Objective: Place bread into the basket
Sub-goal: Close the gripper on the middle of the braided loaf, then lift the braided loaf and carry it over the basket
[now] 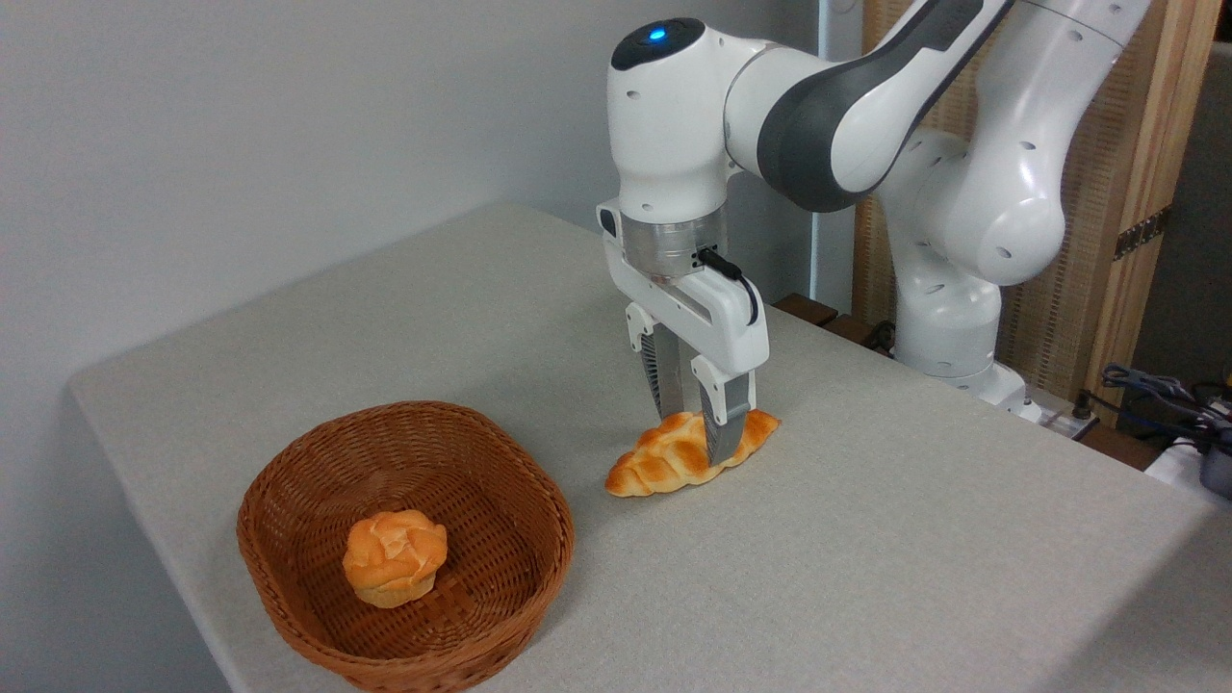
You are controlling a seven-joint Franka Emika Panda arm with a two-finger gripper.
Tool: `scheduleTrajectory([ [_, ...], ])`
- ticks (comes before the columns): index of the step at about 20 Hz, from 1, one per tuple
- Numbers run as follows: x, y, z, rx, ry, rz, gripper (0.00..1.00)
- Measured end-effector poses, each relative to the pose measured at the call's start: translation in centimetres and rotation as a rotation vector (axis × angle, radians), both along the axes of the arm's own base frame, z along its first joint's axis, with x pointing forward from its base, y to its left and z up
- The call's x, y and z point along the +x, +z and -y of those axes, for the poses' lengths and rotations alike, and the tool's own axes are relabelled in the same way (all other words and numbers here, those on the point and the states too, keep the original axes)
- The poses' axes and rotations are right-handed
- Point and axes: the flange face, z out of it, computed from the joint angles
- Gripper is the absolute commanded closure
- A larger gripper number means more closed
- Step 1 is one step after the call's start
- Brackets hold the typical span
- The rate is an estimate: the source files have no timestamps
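Grey ribbed fingers [714, 423] straddled the bread [664, 460] near its middle, one on the far side and one on the near side, closed to about the loaf's width; actual contact could not be told. Braided and glazed golden-orange, the loaf lay on the bench [866, 539], right of the basket [318, 481] holding a round bun [395, 556]. Bare bench stretched rightward.

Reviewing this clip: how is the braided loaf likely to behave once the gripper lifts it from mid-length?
The braided loaf looks glossy, so the fingers of the gripper may slip somewhat. They straddle it near mid-length, so neither end is likely to dip much. It lies flat with pointed ends and a lumpy top, so rolling seems unlikely; it keeps its shape, suggesting stiffness.
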Motion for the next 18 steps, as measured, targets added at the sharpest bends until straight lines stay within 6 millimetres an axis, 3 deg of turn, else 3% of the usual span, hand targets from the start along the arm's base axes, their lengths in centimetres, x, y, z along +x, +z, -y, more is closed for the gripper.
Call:
scheduleTrajectory([
  [15, -0.02, -0.05, 0.01, 0.0, 0.0, -0.001, 0.54],
  [18, -0.02, -0.05, 0.01, 0.0, 0.0, -0.001, 0.57],
])
